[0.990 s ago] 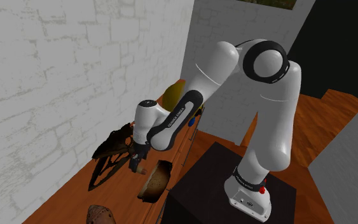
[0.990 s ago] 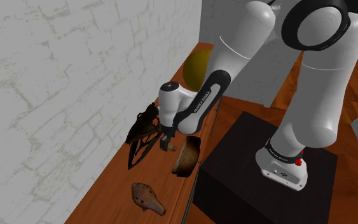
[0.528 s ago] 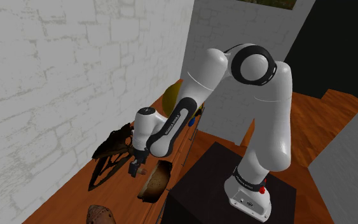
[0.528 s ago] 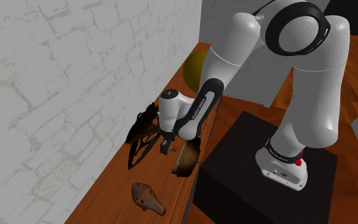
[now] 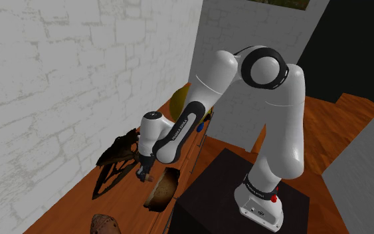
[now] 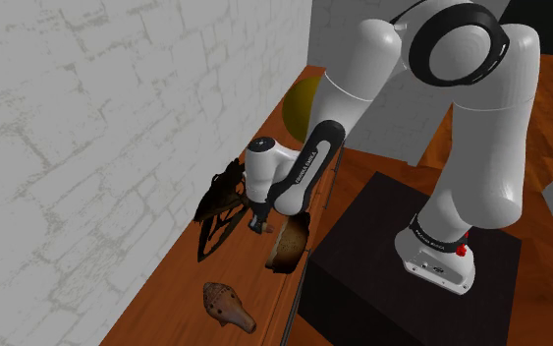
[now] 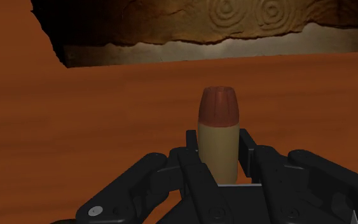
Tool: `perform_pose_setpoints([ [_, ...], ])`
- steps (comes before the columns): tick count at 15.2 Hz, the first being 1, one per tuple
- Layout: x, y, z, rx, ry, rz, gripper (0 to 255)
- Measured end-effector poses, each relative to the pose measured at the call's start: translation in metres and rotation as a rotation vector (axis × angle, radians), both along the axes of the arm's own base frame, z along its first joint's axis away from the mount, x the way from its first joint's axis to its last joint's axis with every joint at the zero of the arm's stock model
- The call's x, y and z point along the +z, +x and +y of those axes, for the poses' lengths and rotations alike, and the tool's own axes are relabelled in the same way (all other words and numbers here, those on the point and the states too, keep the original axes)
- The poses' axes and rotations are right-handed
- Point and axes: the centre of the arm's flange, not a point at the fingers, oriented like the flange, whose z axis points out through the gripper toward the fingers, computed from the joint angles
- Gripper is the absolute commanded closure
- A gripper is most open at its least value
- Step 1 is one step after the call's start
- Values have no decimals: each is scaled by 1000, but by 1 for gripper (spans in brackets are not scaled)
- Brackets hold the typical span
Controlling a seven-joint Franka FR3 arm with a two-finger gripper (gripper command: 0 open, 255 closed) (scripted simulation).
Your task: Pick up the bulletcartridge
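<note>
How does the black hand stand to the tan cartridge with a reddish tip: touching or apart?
Touching. In the wrist view the black hand clasps the tan cartridge with a reddish tip: its fingers press both sides, no gap.

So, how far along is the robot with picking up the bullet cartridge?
The reach and the grasp look done: in the wrist view the fingers of the gripper clasp the tan bullet cartridge on both sides. The lift is what remains: in the shoulder view the gripper sits low over the wooden surface, beside a brown bowl-like piece, and I cannot tell if the cartridge is off the surface yet.
</note>
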Motion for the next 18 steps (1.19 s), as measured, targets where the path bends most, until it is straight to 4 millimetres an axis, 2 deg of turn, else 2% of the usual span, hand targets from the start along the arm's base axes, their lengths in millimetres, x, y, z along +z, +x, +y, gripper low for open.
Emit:
perform_pose_setpoints([
  [5,9,-3,3,6,4,-1,255],
  [18,74,-3,2,7,4,-1,255],
])
